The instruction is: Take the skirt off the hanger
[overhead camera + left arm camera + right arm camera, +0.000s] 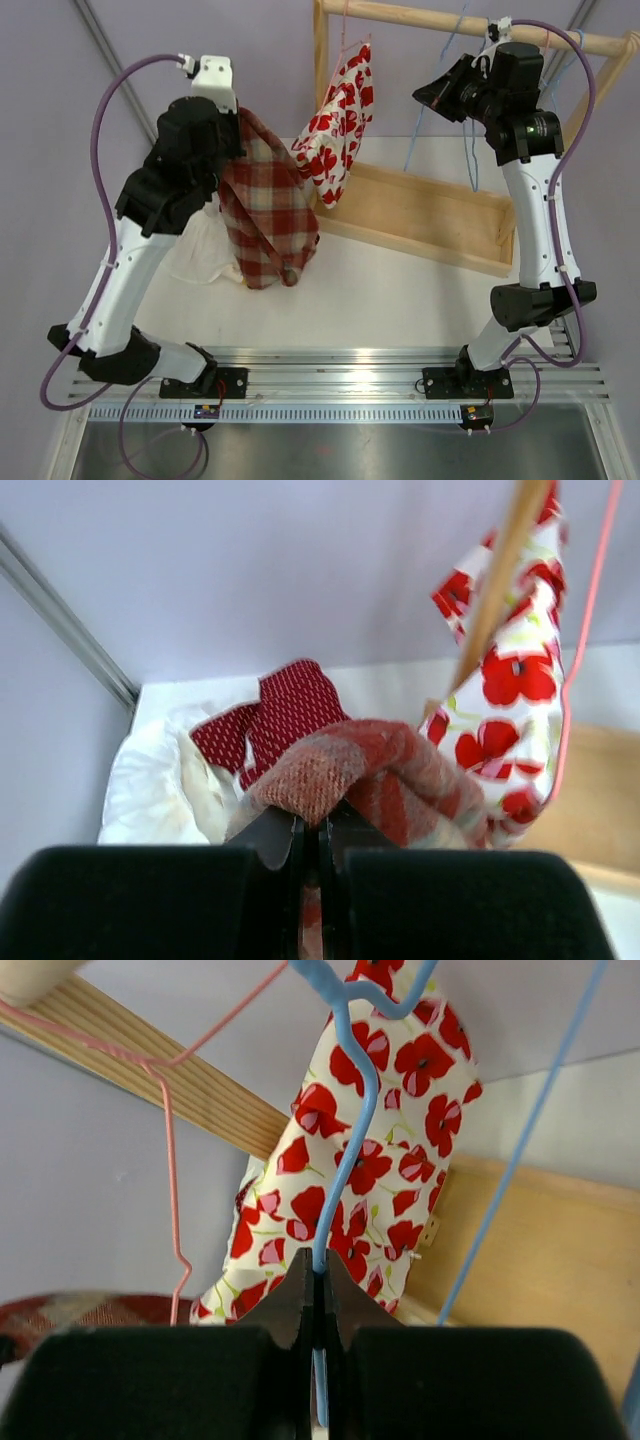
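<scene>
The red and cream plaid skirt point(265, 210) hangs in a long fold from my left gripper point(318, 825), which is shut on its top edge point(340, 765), above the table's left side. The blue wire hanger point(362, 1130) hangs bare from the wooden rail at the upper right. My right gripper point(320, 1278) is shut on the hanger's thin wire, and it shows in the top view point(428, 98) just under the rail. The skirt is apart from the hanger.
A poppy-print garment point(340, 125) hangs on a pink hanger point(165, 1110) from the wooden rack point(430, 225). A pile of white cloth point(205, 250) and a red dotted cloth point(290, 710) lies on the table under the skirt.
</scene>
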### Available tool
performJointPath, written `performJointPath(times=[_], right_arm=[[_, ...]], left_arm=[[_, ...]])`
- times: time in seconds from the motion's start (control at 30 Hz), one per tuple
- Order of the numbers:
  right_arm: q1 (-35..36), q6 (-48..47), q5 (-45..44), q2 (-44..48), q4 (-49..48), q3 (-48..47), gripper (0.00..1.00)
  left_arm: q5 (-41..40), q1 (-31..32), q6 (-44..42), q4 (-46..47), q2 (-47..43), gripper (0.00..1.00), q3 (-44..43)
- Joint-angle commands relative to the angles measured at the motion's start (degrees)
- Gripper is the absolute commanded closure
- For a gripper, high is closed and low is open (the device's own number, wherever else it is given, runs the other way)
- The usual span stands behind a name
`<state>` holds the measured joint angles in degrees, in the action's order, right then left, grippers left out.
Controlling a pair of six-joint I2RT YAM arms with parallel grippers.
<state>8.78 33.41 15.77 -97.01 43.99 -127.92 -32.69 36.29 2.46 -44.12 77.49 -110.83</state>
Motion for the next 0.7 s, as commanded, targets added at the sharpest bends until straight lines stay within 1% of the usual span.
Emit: performJointPath(times=[0.0, 0.07, 0.1, 0.13, 0.2, 0.23, 0.3, 0.43, 0.5, 0.53, 0.57, 0.6, 0.63, 0.67], right_arm=[[-0.1, 2.0, 3.6, 1.5, -5.9, 4.0, 1.00], [-0.1, 2.2, 4.2, 2.5, -6.8, 6.7, 1.00], [-0.1, 2.2, 4.4, 2.9, -6.8, 7.4, 1.00], [-0.1, 2.2, 4.7, 3.6, -6.9, 8.9, 1.00], [-0.1, 2.1, 4.9, 4.2, -6.9, 10.1, 1.00], [0.0, 1.8, 5.0, 4.9, -6.7, 11.3, 1.00], [0.0, 1.5, 5.0, 5.6, -6.1, 12.2, 1.00], [-0.1, 0.0, 5.0, 8.3, -5.1, 15.5, 0.99], [-0.1, -0.7, 5.1, 9.1, -4.1, 15.9, 0.86], [-0.1, -1.2, 5.1, 9.8, -3.7, 16.0, 0.71], [-0.1, -1.6, 4.8, 10.1, -3.0, 15.9, 0.30], [-0.1, -1.9, 4.6, 10.5, -2.7, 15.9, 0.14], [-0.1, -2.0, 4.4, 11.3, -2.2, 15.4, 0.04], [-0.2, -2.1, 4.2, 11.7, -1.9, 15.1, 0.01]], left_arm=[[8.6, -7.6, -4.0, 2.9, 6.3, 1.00, -10.2], [9.7, -10.3, -3.4, 2.5, 9.5, 1.00, -14.7], [10.2, -12.8, -3.2, 2.9, 10.6, 1.00, -16.4], [11.9, -14.1, -2.7, 4.5, 12.5, 1.00, -18.4], [14.0, -17.7, -2.7, 6.6, 14.0, 1.00, -19.2], [14.3, -18.7, -0.6, 7.6, 15.7, 1.00, -20.3], [14.3, -20.7, -0.4, 9.1, 17.0, 1.00, -20.7], [13.2, -23.8, -0.2, 13.3, 17.6, 1.00, -15.9], [14.3, -25.6, 0.9, 14.3, 18.0, 1.00, -11.8], [15.0, -26.2, 2.6, 14.8, 18.2, 1.00, -10.5], [16.7, -26.8, 3.4, 15.1, 18.7, 1.00, -7.2], [16.9, -26.7, 4.0, 15.3, 18.8, 0.93, -5.5], [16.8, -26.8, 5.2, 15.4, 19.1, 0.79, -3.8], [16.2, -26.8, 6.1, 15.5, 19.2, 0.45, 0.0]])
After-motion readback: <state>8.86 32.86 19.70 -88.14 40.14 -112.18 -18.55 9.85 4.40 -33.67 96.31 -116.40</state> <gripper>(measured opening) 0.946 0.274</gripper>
